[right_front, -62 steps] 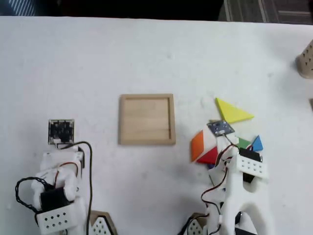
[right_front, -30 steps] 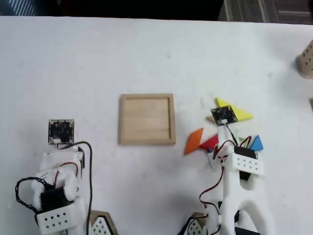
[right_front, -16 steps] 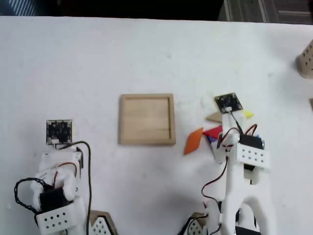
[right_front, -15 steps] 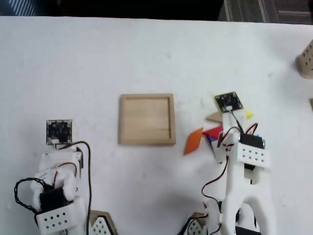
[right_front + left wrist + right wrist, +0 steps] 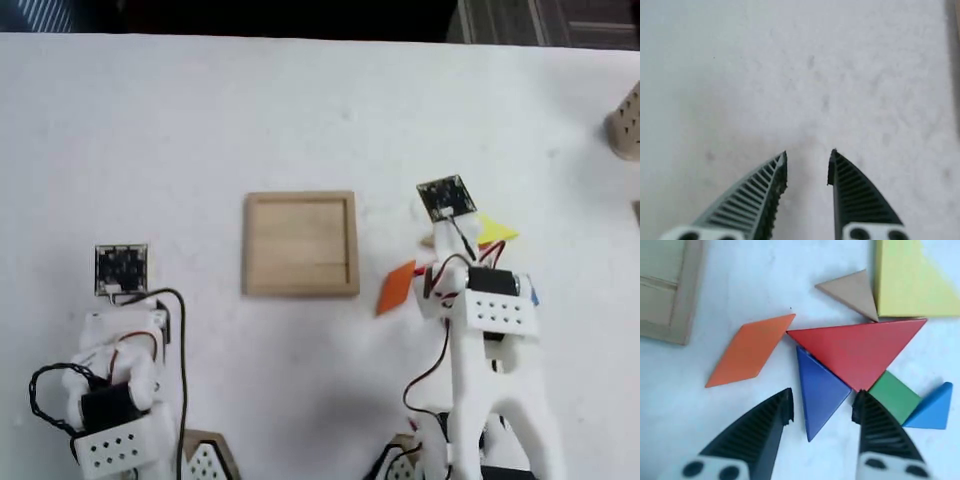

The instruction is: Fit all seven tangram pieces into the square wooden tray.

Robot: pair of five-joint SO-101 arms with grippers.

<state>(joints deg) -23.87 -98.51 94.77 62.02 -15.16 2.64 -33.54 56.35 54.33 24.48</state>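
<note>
The square wooden tray (image 5: 300, 243) lies empty at the table's middle; its corner (image 5: 665, 295) shows in the right wrist view. My right gripper (image 5: 822, 407) hangs open above the dark blue triangle (image 5: 818, 387), holding nothing. Around it lie the orange parallelogram (image 5: 751, 350), red triangle (image 5: 855, 350), green square (image 5: 893, 395), light blue triangle (image 5: 932, 407), tan triangle (image 5: 852, 290) and yellow triangle (image 5: 907, 282). From above, the right arm (image 5: 485, 310) covers most of the cluster; the orange parallelogram (image 5: 397, 286) and yellow triangle (image 5: 495, 230) stick out. My left gripper (image 5: 807, 160) is open over bare table.
The left arm (image 5: 115, 380) sits folded at the front left, well away from the tray. A perforated tan object (image 5: 627, 125) stands at the right edge. White tabletop stretches behind and to the left of the tray.
The orange parallelogram was slid left, away from the red triangle, then stayed put. The right arm has since stretched farther over the pieces and swung slightly left. The left arm kept still.
</note>
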